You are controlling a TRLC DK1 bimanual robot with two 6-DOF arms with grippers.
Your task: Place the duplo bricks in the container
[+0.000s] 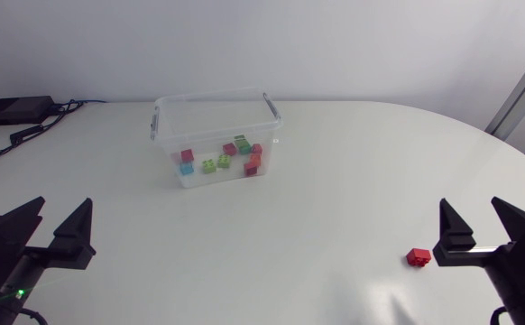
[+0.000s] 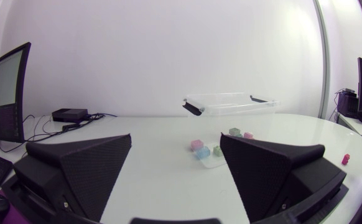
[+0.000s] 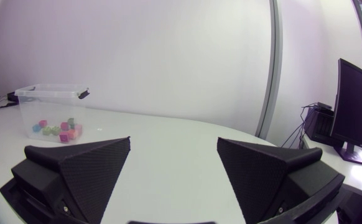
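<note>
Two arms sit low at the near edge, one on each side.
Left pincer [image 1: 53, 227] and right pincer [image 1: 483, 226] both stand wide open and empty, wedge tips pointing toward the far side.

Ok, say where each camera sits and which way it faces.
Head view: fixed above the table, looking down; left gripper and right gripper, both open, show at its lower corners.
Left wrist view: on the left arm, looking across the table at the container; its own fingers show.
Right wrist view: on the right arm, looking across at the same container; its own fingers show.
Shared: all three show the container; head and left wrist views also show the red brick.
</note>
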